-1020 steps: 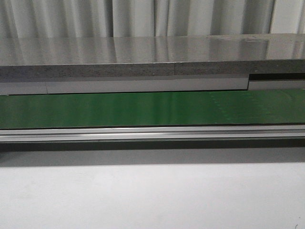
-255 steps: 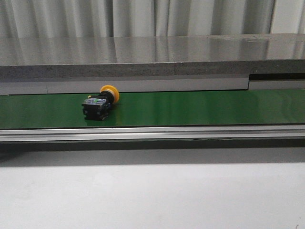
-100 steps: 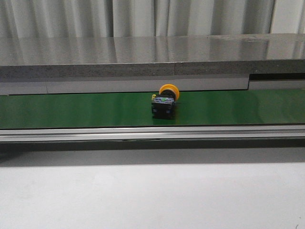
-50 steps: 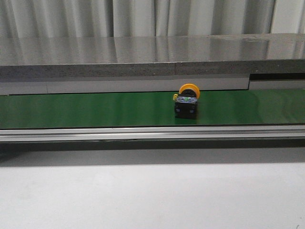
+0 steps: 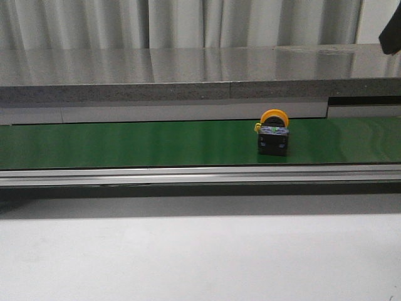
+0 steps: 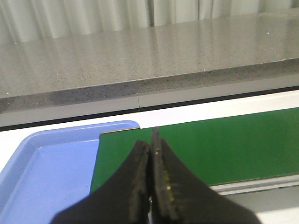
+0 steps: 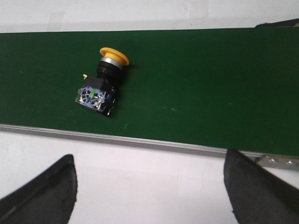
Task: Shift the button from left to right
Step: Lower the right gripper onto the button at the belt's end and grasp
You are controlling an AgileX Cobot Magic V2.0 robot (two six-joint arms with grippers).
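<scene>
The button (image 5: 274, 134) has a yellow mushroom cap and a black blocky body with small coloured marks. It lies on its side on the green conveyor belt (image 5: 156, 143), right of the middle. It also shows in the right wrist view (image 7: 102, 85). My right gripper (image 7: 149, 161) is open and empty, hovering over the white table on the near side of the belt, apart from the button. A dark bit of the right arm (image 5: 391, 31) shows at the upper right of the front view. My left gripper (image 6: 151, 148) is shut and empty over the belt's left end.
A blue tray (image 6: 44, 172) lies beside the belt's left end. A grey stone ledge (image 5: 188, 72) runs behind the belt, with curtains behind it. A metal rail (image 5: 200, 174) edges the belt's near side, and the white table (image 5: 200, 257) lies in front.
The button has travelled rightward along the belt, from left of centre to right of centre. The dark arm part has entered the upper right of the front view.
</scene>
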